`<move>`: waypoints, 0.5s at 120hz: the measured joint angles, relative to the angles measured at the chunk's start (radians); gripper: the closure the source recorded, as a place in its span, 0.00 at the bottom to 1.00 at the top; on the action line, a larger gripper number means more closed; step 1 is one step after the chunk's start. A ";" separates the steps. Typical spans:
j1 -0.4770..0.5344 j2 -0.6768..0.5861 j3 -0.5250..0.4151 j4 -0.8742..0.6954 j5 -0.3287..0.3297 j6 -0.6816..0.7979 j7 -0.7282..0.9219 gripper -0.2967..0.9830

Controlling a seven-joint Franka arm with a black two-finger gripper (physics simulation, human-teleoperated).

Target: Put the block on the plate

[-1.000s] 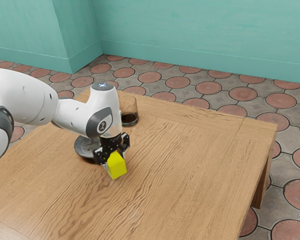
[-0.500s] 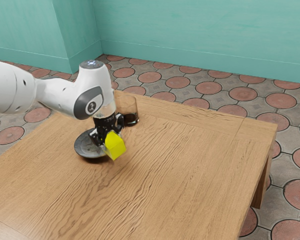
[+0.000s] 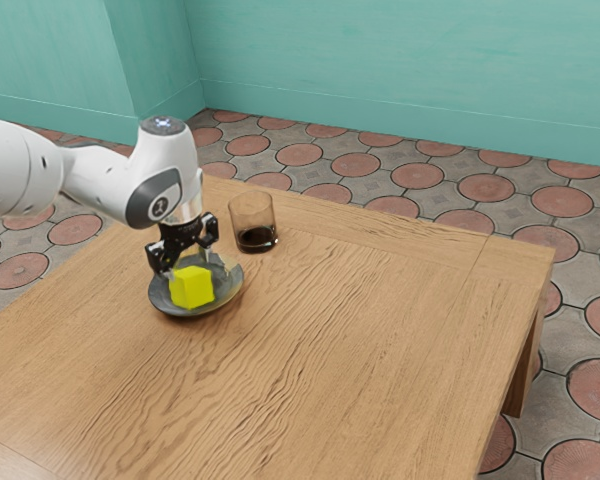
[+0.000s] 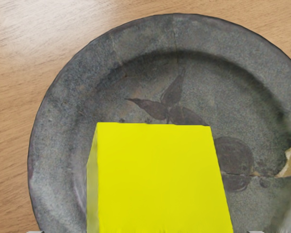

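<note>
Your black two-finger gripper (image 3: 193, 268) has let go of the yellow boxy block (image 3: 192, 288) on the round grey chipped plate (image 4: 68, 107) — released high or tilted, it could have toppled.

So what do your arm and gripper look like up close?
My arm is white, with smooth, rounded segments. Near the wrist, a dark grey panel bears a small round emblem; the grey cap on top has bluish-white marks. My gripper is mostly black and angular.
</note>
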 joint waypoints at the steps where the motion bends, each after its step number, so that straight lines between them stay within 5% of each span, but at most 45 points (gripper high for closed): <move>1: 0.000 -0.001 0.000 0.000 0.000 0.001 0.001 0.35; 30: -0.005 -0.147 -0.026 -0.004 -0.029 -0.076 0.074 0.27; 60: -0.005 -0.233 -0.024 0.118 -0.102 -0.267 0.423 0.24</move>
